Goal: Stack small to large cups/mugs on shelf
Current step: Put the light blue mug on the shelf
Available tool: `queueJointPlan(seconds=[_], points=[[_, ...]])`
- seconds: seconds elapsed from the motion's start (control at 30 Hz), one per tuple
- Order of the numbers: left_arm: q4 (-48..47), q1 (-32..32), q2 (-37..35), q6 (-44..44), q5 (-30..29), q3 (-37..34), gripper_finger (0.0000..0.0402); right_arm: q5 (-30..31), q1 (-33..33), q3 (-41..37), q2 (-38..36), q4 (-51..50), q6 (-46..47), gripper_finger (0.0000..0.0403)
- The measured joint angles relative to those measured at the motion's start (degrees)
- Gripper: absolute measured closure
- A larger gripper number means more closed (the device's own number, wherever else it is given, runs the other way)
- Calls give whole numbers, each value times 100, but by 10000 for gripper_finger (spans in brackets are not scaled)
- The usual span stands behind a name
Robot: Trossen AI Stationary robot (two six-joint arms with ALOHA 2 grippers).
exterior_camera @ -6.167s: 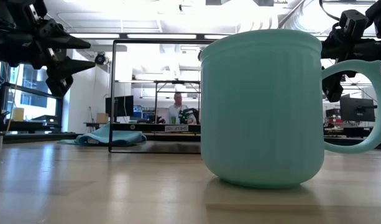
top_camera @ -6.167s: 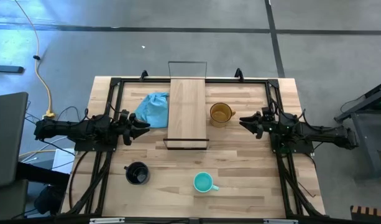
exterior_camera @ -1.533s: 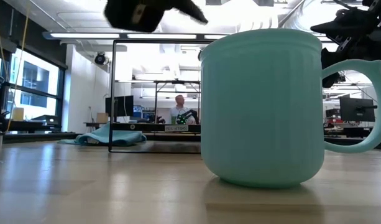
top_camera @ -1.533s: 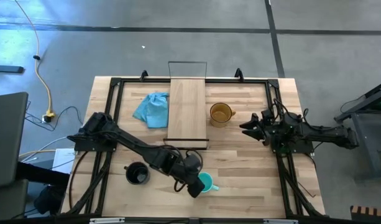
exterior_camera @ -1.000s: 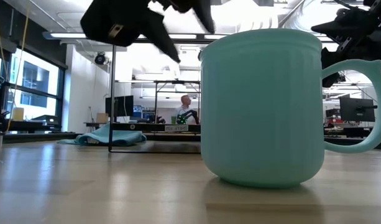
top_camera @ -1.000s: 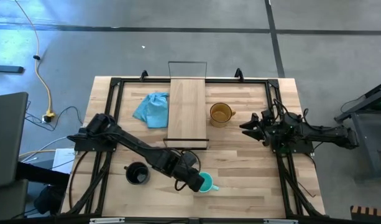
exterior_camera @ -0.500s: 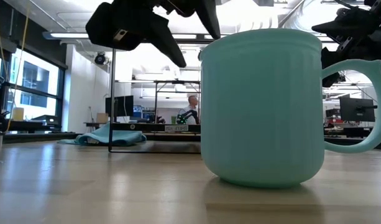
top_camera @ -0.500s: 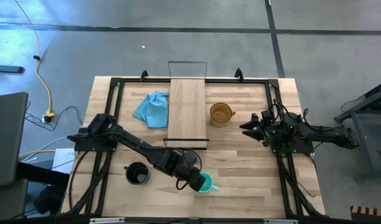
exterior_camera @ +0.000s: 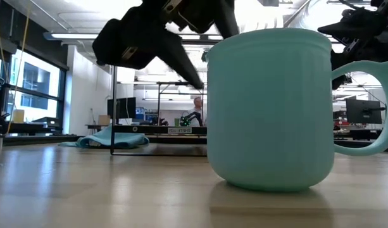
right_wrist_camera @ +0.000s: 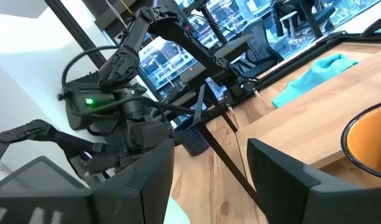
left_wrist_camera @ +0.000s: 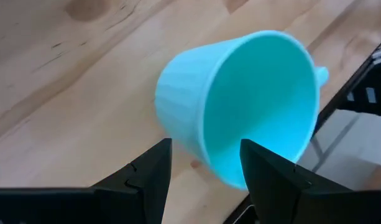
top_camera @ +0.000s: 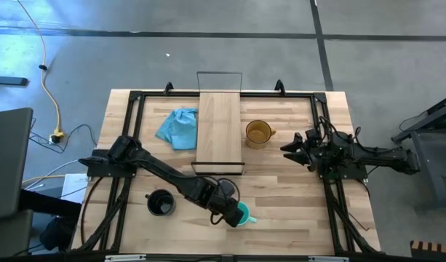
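Note:
The small teal mug point(top_camera: 244, 213) stands upright on the table near its front edge, handle to the right; it fills the low view point(exterior_camera: 269, 107). My left gripper point(top_camera: 233, 213) is open at the mug's left side. In the left wrist view point(left_wrist_camera: 206, 149) one finger stands outside the mug's wall point(left_wrist_camera: 178, 118) and the other over its hollow. The black mug point(top_camera: 161, 203) stands at the front left. The amber mug point(top_camera: 257, 132) stands right of the light-wood shelf point(top_camera: 219, 131). My right gripper point(top_camera: 283, 145) is open and empty, right of the amber mug. My left gripper comes at the teal mug slanting down from the table's left, one finger point(exterior_camera: 187, 66) outside the left wall and the other point(exterior_camera: 225, 16) over the rim point(exterior_camera: 212, 41). I cannot tell whether either finger touches the wall. The mug stands on the table.
A light blue cloth point(top_camera: 179, 126) lies left of the shelf. The shelf's black wire frame point(exterior_camera: 114, 95) rises at its ends. Black rails run along the table's left, right and far sides. A person shows in the room behind the table.
My left gripper has come down and toward the table's right, onto the teal mug's left side. Its open fingers, above and left of the rim a second ago, now stand on either side of the mug's left wall.

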Motion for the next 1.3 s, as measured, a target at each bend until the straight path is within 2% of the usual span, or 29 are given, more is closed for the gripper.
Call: queueJointPlan(seconds=[0.53, 0.73, 1.07, 1.3], points=[[-133, 114, -2, 0, -68, 7, 230, -31, 0, 0, 6, 8, 0, 208], [-162, 112, -2, 20, -13, 7, 280, -31, 1, 0, 6, -3, -2, 208], [-216, 112, -4, 72, -1, 4, 390, -30, 1, 0, 6, -76, -46, 208], [-295, 112, -9, 135, -41, 4, 397, -29, 1, 0, 6, -77, -46, 208]])
